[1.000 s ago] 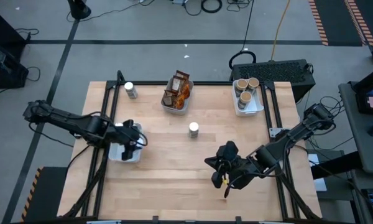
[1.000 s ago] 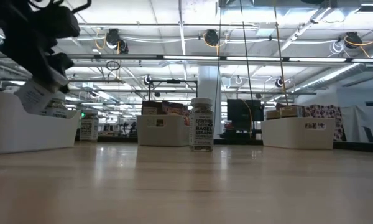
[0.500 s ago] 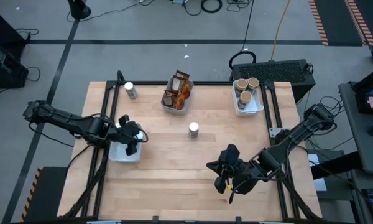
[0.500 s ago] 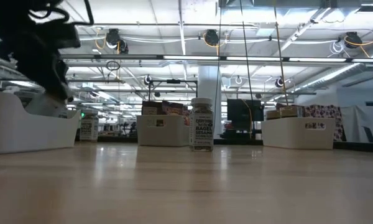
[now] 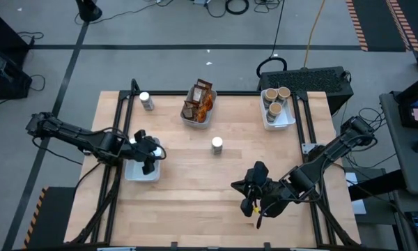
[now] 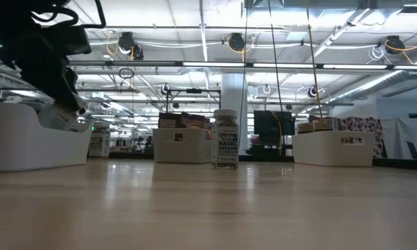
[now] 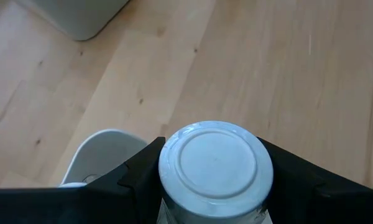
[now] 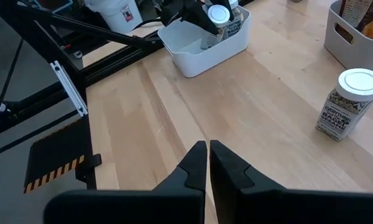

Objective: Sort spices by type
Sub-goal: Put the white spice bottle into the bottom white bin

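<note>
High view, from the left edge across: the left arm reaches in over the table's left side, and the left gripper (image 5: 148, 152) hangs over a white tray (image 5: 134, 171) near that edge. Its fingers pinch a white-capped jar (image 5: 152, 150) by the body — the left wrist view shows the round cap (image 7: 215, 163) seated between the two dark fingers (image 7: 301, 180), with the tray's rim (image 7: 105, 149) below. In the low view the jar (image 6: 61, 117) sits tilted at the top of the tray (image 6: 35, 142); whether it touches the tray floor cannot be told.

At the table's back left corner a second jar (image 5: 146, 101) stands alone on the wood. Further right, at the back middle, a white bin (image 5: 195, 118) holds the brown and orange packets (image 5: 199, 100). Near the table's centre a third jar (image 5: 217, 145) stands upright, well apart from everything — in the low view it is the labelled jar (image 6: 226, 139) in front of the packet bin.

Right again, the right gripper (image 5: 251, 203) waits high over the front of the table, fingers pressed together and holding nothing, as the right wrist view (image 8: 207, 155) shows. At the back right corner a third white bin (image 5: 277, 119) holds the tan-topped tubs (image 5: 277, 97).
</note>
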Robot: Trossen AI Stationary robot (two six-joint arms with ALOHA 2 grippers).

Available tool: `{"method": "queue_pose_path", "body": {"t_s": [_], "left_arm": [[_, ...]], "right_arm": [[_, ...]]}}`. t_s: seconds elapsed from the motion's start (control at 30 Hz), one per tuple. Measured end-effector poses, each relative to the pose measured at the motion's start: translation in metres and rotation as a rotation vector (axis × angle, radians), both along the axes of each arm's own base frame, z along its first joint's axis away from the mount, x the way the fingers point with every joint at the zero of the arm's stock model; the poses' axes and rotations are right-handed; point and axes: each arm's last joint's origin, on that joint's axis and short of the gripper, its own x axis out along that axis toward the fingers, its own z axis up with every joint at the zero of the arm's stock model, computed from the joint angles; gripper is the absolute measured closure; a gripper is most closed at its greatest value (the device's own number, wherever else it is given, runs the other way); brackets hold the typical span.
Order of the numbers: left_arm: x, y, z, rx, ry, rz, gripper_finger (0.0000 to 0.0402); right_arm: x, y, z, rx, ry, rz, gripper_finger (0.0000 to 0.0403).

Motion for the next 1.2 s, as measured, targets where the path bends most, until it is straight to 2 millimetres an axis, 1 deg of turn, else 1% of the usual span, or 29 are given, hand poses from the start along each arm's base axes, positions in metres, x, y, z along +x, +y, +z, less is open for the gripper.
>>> {"method": "queue_pose_path", "body": {"t_s": [0.3,0.37,0.43,0.6,0.73,0.83,1.1,1.2], "left_arm": [[0.0,0.0,0.0,-0.001,0.006,-0.003,0.0182],[0.0,0.0,0.0,0.005,0.005,-0.012,0.0175],[0.0,0.0,0.0,0.008,0.01,-0.029,0.0161],[0.0,0.0,0.0,0.01,0.011,-0.032,0.0108],[-0.001,-0.001,-0.001,-0.016,0.022,-0.045,0.0074],[0.001,-0.002,0.006,-0.036,0.008,-0.057,0.0063],[0.008,-0.004,0.038,-0.053,-0.092,-0.065,0.0061],[0.01,-0.006,0.045,-0.089,-0.108,-0.085,0.0061]], "right_arm": [[0.0,0.0,0.0,0.001,0.002,0.002,0.0403],[0.0,0.0,0.0,0.001,0.002,0.002,0.0403],[0.0,0.0,0.0,0.001,0.002,0.002,0.0403],[-0.001,0.0,-0.001,-0.005,0.009,0.002,0.0403],[0.0,0.0,-0.001,-0.005,0.01,0.002,0.0403],[-0.001,0.0,-0.001,-0.005,0.01,0.002,0.0403],[-0.001,-0.001,-0.001,-0.015,0.015,0.007,0.0403],[-0.001,-0.001,-0.001,-0.025,0.017,0.012,0.0403]]}}
